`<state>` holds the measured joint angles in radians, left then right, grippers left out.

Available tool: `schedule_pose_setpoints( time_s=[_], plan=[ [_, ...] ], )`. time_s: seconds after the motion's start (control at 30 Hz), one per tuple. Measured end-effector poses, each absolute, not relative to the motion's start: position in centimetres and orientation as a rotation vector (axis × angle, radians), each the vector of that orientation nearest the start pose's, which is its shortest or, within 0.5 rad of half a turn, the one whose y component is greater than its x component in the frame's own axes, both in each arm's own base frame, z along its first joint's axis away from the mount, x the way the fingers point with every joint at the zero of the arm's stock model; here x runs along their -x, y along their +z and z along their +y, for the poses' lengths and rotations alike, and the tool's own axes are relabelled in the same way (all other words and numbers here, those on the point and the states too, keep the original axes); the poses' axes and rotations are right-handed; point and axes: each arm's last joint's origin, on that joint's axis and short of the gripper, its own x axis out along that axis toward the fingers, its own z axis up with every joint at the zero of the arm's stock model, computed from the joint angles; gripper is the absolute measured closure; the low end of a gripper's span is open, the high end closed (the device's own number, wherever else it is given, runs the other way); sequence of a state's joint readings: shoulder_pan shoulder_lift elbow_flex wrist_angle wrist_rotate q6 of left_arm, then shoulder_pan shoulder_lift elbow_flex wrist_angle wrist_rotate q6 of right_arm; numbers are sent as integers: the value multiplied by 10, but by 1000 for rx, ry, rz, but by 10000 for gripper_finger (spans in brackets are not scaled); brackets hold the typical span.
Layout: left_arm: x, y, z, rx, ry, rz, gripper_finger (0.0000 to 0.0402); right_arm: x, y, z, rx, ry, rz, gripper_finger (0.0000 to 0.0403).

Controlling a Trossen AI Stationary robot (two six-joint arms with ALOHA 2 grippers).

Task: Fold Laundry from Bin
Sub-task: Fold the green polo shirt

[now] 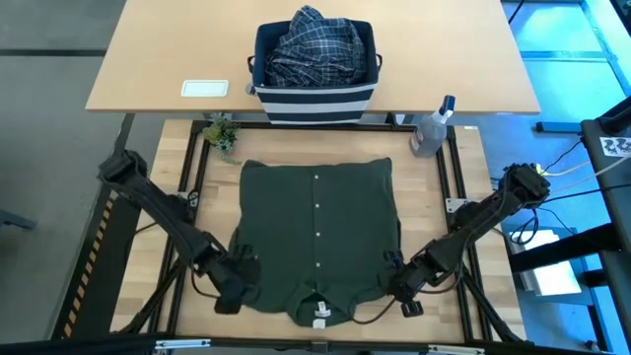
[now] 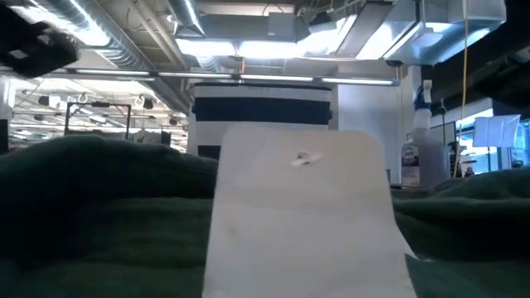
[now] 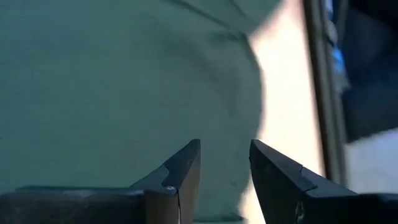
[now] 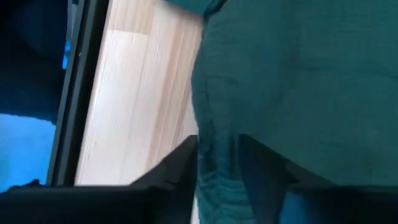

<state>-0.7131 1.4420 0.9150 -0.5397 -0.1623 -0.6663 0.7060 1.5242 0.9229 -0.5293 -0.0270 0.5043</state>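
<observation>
Two tools part-open at olive shirt [image 1: 317,232] near corners: L tool [image 1: 240,281] clear, R tool [image 1: 399,283] astride edge.

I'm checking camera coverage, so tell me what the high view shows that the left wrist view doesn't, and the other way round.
Only the high view: the bin with a plaid shirt, a spray bottle, both arms, and the green shirt spread flat. Only the left wrist view: the left pincer up close, open with a gap between its tips, nothing between them. Both: the green shirt and the table beside it.
</observation>
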Motion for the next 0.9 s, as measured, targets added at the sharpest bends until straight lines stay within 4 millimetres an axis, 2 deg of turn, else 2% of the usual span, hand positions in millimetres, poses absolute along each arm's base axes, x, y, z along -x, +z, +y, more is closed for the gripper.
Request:
schedule_pose_setpoints(
  time_s=[0.13,0.3,0.43,0.63,0.77,0.83,0.9],
  plan=[
    [-210,228,-155,11,-11,933,269,-222,200,185,12,332,1162,238],
    [-217,241,-118,-117,138,883,269,-230,214,175,161,199,1108,221],
    [-226,242,-79,-141,249,937,269,-245,216,149,194,86,1103,226],
    [-236,246,-16,-56,362,990,269,-267,218,105,214,9,1098,241],
    [-248,249,16,41,317,927,269,-274,224,81,207,-49,1065,244],
    [-257,249,20,68,255,869,270,-272,225,71,185,-62,1036,244],
    [-266,249,17,60,183,816,275,-266,226,65,161,-63,1017,244]
  ],
)
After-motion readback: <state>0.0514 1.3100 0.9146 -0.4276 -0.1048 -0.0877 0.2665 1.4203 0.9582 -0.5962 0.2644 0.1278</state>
